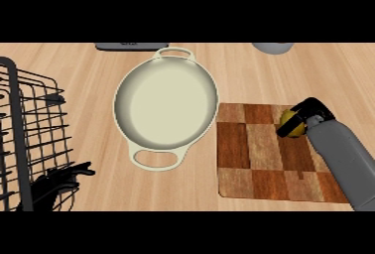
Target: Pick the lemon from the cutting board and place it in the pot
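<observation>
The counter [88,64] is light wood with grain running front to back, evenly lit. A black wire rack [29,129] stands at the left edge and casts thin shadows on the wood. At the far edge, a dark grey flat object [130,46] lies left of centre, and a grey rounded object [273,47] sits to the right; both are cut off by the frame.

We see our right hand [306,115] curled over the lemon [290,124] on the checkered wooden cutting board [256,158]. Left of the board sits the cream two-handled pot [135,84]. Our left hand [62,181] rests beside the black wire rack [29,124].
</observation>
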